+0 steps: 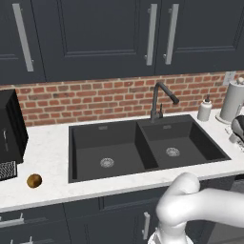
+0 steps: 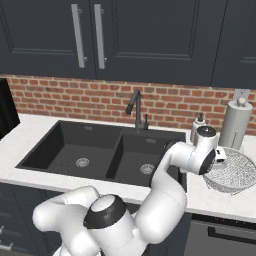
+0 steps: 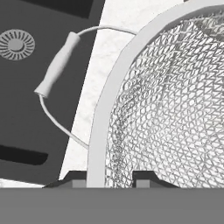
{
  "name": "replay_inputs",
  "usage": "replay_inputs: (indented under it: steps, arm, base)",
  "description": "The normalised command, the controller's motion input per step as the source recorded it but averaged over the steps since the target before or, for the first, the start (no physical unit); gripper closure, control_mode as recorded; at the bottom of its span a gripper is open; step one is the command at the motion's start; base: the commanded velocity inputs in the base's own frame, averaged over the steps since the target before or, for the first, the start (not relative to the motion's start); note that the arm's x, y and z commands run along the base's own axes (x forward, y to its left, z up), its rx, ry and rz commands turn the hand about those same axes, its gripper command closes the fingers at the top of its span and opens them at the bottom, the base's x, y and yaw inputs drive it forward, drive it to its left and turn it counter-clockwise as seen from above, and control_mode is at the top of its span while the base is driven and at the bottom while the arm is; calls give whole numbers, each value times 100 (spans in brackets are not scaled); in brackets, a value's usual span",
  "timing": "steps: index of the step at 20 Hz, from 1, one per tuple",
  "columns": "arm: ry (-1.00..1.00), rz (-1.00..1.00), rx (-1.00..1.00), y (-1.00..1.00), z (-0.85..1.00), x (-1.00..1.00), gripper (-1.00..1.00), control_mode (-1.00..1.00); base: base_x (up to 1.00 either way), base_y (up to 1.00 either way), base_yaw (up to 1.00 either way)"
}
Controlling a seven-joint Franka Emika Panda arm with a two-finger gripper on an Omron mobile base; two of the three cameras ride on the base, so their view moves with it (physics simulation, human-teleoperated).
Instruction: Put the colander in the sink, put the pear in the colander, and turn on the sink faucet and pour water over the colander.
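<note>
Two dark fingertips [image 3: 74,178] rise at the bottom of the hand view, one on each side of the colander [image 2: 231,171] rim, and we read the gripper [image 3: 109,180] as open around that rim, not yet closed on it. We see the colander standing on the counter [image 2: 210,200] to the right of the sink [image 2: 100,150], near the counter's front edge and just in front of the paper-towel roll [image 2: 235,124]. Its wire handle with a pale grip [image 3: 57,65] juts over the strip of counter between the bowl and the smaller basin.

We find the pear [image 1: 34,180] well apart from all this, on the counter left of the sink, near the front edge and close to a black appliance [image 1: 10,128]. Both basins look bare, each with its round drain showing. The sink faucet [image 1: 161,99] stands at the back edge behind the divider, spout angled over the smaller basin. A white soap dispenser [image 1: 205,108] sits at the back of the counter between the faucet and the paper-towel roll.
</note>
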Motion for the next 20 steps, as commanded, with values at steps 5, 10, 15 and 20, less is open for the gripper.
replay_inputs:
  steps: [5, 10, 15, 20]
  arm:
    - [1, 10, 2, 57, 20, -29, 100, -100]
    - [12, 17, 0, 74, 68, -27, 100, -100]
    - [3, 25, -1, 84, 61, -20, 100, -100]
    - [-5, 35, -2, 78, 26, -15, 100, -100]
  base:
    - [0, 0, 0]
    - [0, 0, 0]
    - [0, 0, 0]
    - [0, 0, 0]
